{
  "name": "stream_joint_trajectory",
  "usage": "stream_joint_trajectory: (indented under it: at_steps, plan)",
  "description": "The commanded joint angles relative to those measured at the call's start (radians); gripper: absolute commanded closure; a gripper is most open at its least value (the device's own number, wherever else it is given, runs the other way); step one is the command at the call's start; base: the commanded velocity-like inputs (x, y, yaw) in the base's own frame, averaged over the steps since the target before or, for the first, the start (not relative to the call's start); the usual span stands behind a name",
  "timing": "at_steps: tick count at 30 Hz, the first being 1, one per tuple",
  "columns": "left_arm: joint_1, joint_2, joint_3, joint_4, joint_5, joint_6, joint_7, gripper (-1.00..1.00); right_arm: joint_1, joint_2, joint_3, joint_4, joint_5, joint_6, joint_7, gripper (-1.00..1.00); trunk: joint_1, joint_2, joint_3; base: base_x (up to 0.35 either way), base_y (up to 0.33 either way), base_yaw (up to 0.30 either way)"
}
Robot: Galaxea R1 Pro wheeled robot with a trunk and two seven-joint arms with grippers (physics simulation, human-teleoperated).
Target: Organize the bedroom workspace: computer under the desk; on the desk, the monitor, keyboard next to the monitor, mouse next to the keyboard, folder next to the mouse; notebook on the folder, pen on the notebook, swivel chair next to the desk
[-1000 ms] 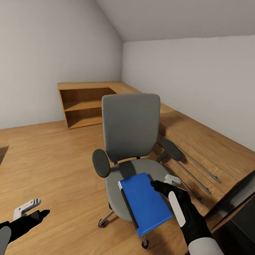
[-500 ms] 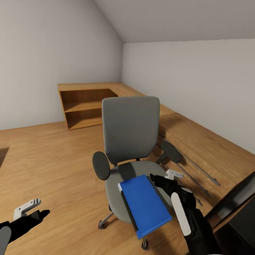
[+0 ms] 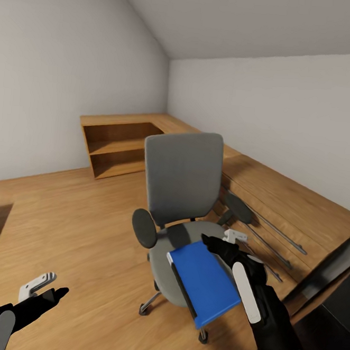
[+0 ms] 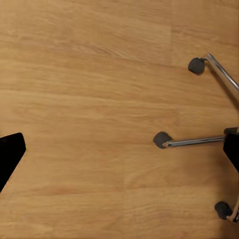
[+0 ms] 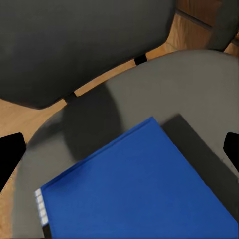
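Observation:
The grey swivel chair [image 3: 183, 175] stands on the wood floor with its back toward the wall. The bright blue folder [image 3: 205, 281] lies flat on its seat and overhangs the near edge. My right gripper [image 3: 221, 240] hovers open just above the folder's far end, over the seat. In the right wrist view the folder [image 5: 139, 189] spans the space under the right gripper [image 5: 119, 149], whose fingertips are spread wide and touch nothing. My left gripper [image 3: 47, 289] is open, low at the near left. The left wrist view looks down on bare floor and the chair's chrome wheeled base [image 4: 196, 142].
A low light-wood shelving counter [image 3: 120, 138] runs along the far wall and down the right side behind the chair, with long metal bars [image 3: 276, 234] on its front. A dark slanted panel [image 3: 329, 265] rises at the near right. Open floor lies left of the chair.
The view has shifted slightly. My right gripper has reached a little farther over the folder's far end toward the chair back. The left gripper has stayed put.

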Motion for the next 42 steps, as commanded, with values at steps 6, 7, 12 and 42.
stream_joint_trajectory:
  at_steps: [6, 7, 12, 42]
  plan:
    - [0.0, -0.001, 0.001, -0.001, 0.01, 0.004, 0.005, -1.0, 0.001, 0.0, 0.001, -0.002, -0.01, 0.001, -0.01, -1.0, 0.0, 0.0, 0.008, -0.001, 0.323, -0.12]
    - [0.0, -0.001, 0.001, -0.001, 0.009, 0.004, 0.006, -1.0, 0.001, 0.0, 0.001, -0.002, -0.01, 0.0, -0.009, -1.0, 0.0, 0.0, 0.009, -0.054, 0.317, -0.128]
    - [0.0, 0.0, 0.002, -0.001, 0.009, 0.004, 0.006, -1.0, 0.001, 0.0, 0.001, -0.002, -0.01, -0.003, -0.008, -1.0, 0.0, 0.0, 0.017, -0.172, 0.266, -0.131]
    - [0.0, 0.001, 0.018, 0.0, 0.012, 0.006, 0.005, -1.0, 0.001, 0.0, 0.001, -0.002, -0.01, -0.005, -0.008, -1.0, 0.0, 0.0, 0.059, -0.198, 0.162, -0.175]
